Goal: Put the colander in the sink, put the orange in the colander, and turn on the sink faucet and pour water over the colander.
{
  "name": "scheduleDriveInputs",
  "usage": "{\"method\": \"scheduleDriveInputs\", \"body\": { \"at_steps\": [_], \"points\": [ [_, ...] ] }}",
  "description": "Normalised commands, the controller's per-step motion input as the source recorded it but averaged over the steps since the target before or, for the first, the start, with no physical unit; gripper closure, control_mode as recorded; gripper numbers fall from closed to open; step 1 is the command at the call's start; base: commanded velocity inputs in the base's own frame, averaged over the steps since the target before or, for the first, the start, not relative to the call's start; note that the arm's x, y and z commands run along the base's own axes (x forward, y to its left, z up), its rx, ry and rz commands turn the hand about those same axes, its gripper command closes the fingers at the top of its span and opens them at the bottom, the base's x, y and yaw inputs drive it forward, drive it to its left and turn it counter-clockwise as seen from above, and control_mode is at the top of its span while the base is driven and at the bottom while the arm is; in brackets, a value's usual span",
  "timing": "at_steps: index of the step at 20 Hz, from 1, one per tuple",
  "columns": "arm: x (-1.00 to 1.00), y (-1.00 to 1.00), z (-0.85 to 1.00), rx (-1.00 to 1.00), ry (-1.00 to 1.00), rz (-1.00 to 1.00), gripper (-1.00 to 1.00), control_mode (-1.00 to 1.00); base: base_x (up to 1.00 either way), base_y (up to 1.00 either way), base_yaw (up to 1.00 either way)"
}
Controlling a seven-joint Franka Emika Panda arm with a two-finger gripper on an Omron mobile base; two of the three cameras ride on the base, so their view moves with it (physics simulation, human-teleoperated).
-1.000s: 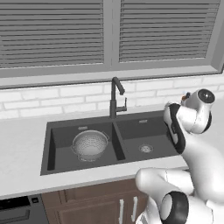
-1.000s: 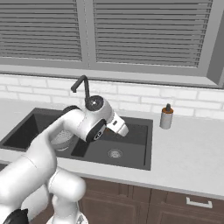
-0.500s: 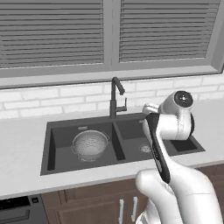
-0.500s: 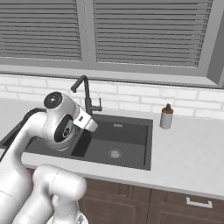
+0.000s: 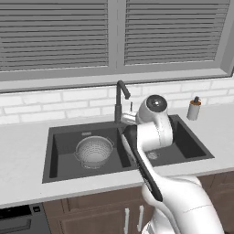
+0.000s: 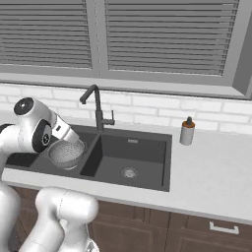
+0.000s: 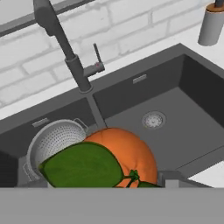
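Note:
The orange [image 7: 127, 153] with its green leaf [image 7: 81, 166] sits right in front of the hand camera, and my gripper [image 5: 127, 118] is shut on it; one finger [image 7: 169, 178] shows beside the fruit. I hold it above the sink [image 5: 54, 137], near the central divider and just right of the colander [image 5: 93, 151]. The silver colander [image 7: 54, 140] sits upright in the left basin [image 6: 66, 152]. The dark sink faucet [image 5: 119, 98] rises behind the divider [image 7: 65, 48], with no water running.
A small soap bottle [image 5: 194, 109] stands on the counter right of the sink [image 6: 186, 132]. The right basin holds only its round drain [image 7: 153, 119]. A white brick wall and a window with blinds close off the back.
The arm has swung left from over the right counter to above the sink's divider, carrying the orange toward the colander.

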Motion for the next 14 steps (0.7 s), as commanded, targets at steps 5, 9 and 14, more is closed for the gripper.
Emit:
{"method": "scheduleDriveInputs", "body": {
  "at_steps": [5, 9, 14],
  "points": [
    [0.00, 1.00, 0.00, 0.00, 0.14, 0.02, 1.00, -1.00, 0.00, 0.00, 0.00],
    [0.16, 0.95, -0.14, 0.00, 0.18, 0.00, 1.00, -1.00, 0.00, 0.00, 0.00],
    [0.50, 0.61, -0.38, 0.00, 0.17, 0.00, 1.00, -1.00, 0.00, 0.00, 0.00]
  ]
}}
